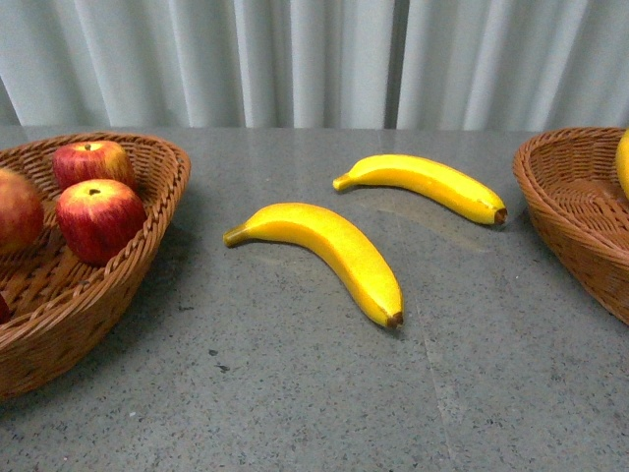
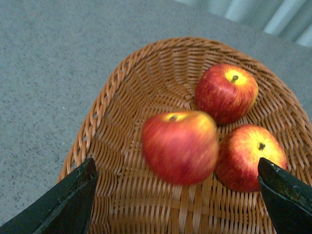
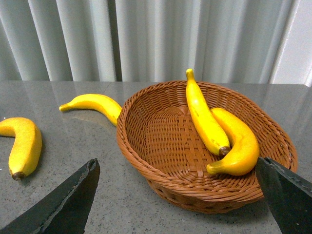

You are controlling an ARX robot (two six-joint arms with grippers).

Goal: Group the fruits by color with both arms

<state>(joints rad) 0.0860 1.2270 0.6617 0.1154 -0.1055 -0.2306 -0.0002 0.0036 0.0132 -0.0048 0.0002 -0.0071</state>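
While my left tool (image 2: pixel 175 165) and right tool (image 3: pixel 175 163) gape wide, empty | two long yellow bananas (image 1: pixel 329 246) lie apart on grey tabletop (image 1: pixel 295 403)

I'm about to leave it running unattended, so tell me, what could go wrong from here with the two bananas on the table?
Two risks. The near banana on the table is glossy and curved, so it might slip or swivel when pinched. In the right basket, the leaning banana pokes its tip above the rim; another dropped in could knock it out.
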